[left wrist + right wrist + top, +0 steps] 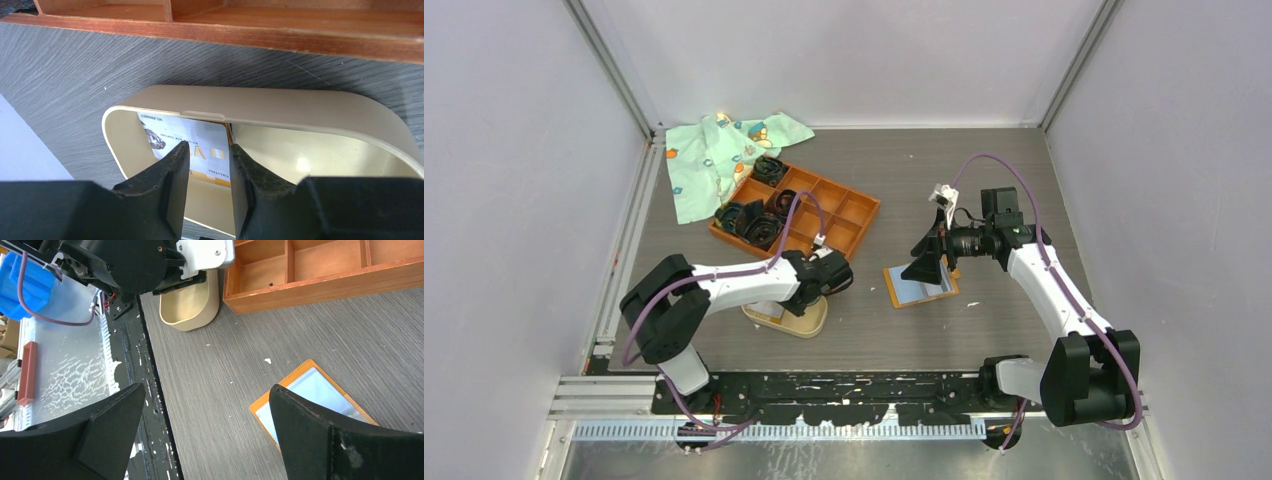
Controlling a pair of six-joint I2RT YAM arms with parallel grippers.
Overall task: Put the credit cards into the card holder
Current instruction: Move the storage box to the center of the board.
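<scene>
Now: one credit card (192, 135) lying inside beige box (300, 107), printed face up, box at 6 o'clock of wooden tray (250, 35). Left claw (207, 146) just above card, fingers narrowly parted, nothing pinched. Right claw (207, 390) spread wide over orange wallet (320, 387), at 4 o'clock of tray (further cards not discernible). Card likely light, stiff, slick; best pinched across both faces at exposed edge.

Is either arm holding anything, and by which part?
Right end effector is open, empty. Left end effector hangs over a credit card in the beige box; hold unclear.
</scene>
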